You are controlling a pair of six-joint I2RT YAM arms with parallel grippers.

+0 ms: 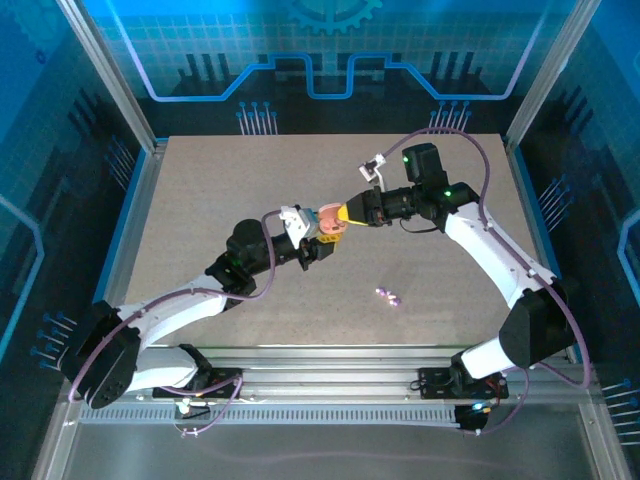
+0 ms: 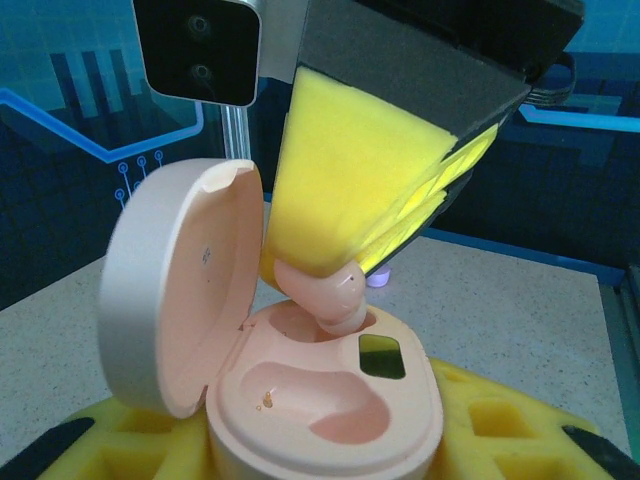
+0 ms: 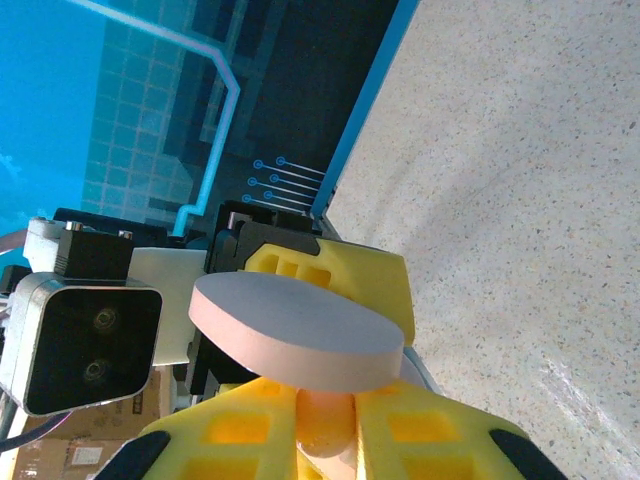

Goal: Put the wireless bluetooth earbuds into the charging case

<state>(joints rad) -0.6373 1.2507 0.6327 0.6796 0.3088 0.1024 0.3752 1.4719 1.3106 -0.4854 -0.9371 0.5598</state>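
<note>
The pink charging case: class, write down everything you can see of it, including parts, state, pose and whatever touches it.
The charging case is a glossy pale-pink plastic oval, clamped at its base between the left gripper's yellow foam pads. Its hinged lid stands open, nearly upright. Inside are two moulded wells and a small dark window; the near well is empty. The right gripper holds a pink earbud at the far well's mouth.

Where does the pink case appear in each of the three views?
Top external: the case is mid-picture, where the two arms meet.
Left wrist: the case is low centre, its lid open to the left.
Right wrist: the case is at centre, its lid a flat oval.
Shared landmark: the right gripper, with yellow fingers holding a pink earbud at the case.
</note>
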